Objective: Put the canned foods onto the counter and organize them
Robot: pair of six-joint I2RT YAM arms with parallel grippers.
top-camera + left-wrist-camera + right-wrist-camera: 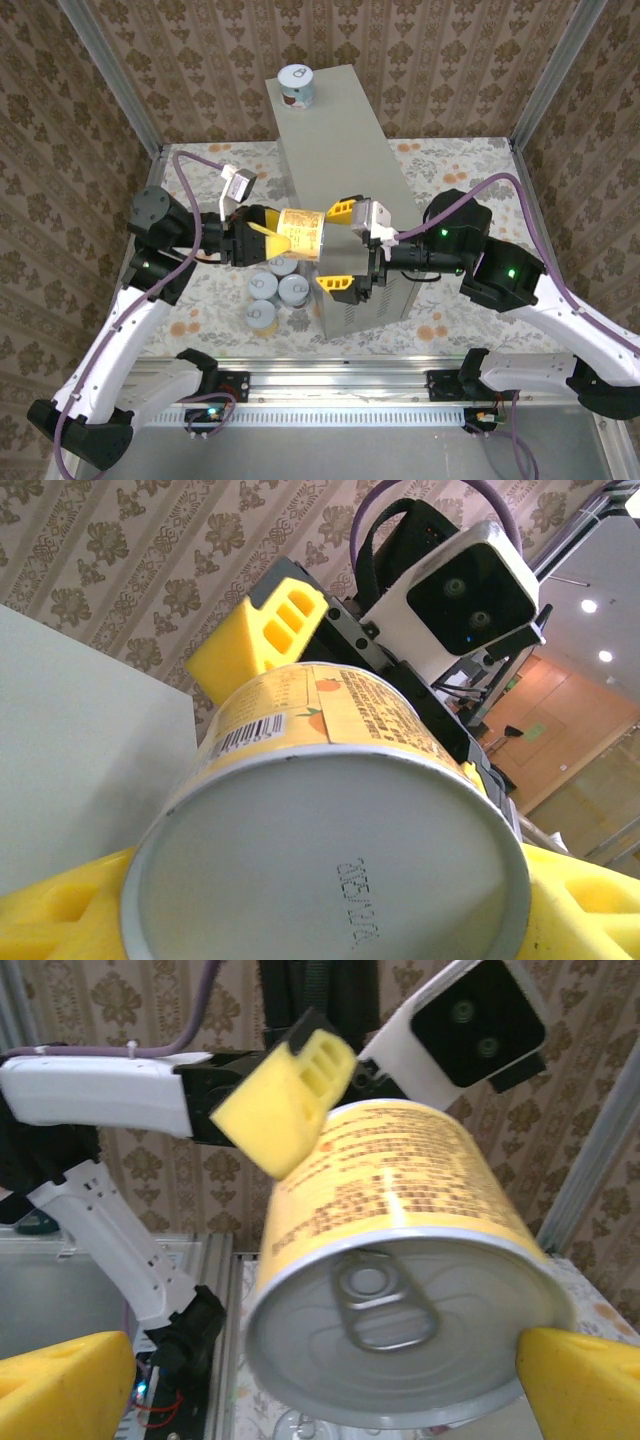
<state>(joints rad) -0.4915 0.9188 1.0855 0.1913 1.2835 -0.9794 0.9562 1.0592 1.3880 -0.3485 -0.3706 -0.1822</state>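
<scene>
A yellow-labelled can (305, 232) hangs on its side in the air just left of the counter (340, 140), a tall light-grey box. My left gripper (285, 238) is shut on the can, whose bare bottom (330, 870) faces the left wrist camera between the yellow fingers (590, 910). My right gripper (337, 247) stands open at the can's pull-tab lid (390, 1310). One of its fingers (70, 1380) is well clear of the can and the other (585, 1380) is at the rim. Another can (297, 86) stands upright on the counter's far end.
Several cans (262, 285) (295, 290) (262, 317) stand close together on the floral cloth, under the held can and against the counter's left side. Aluminium posts (110, 75) and patterned walls close the space in. A metal rail (330, 380) runs along the near edge.
</scene>
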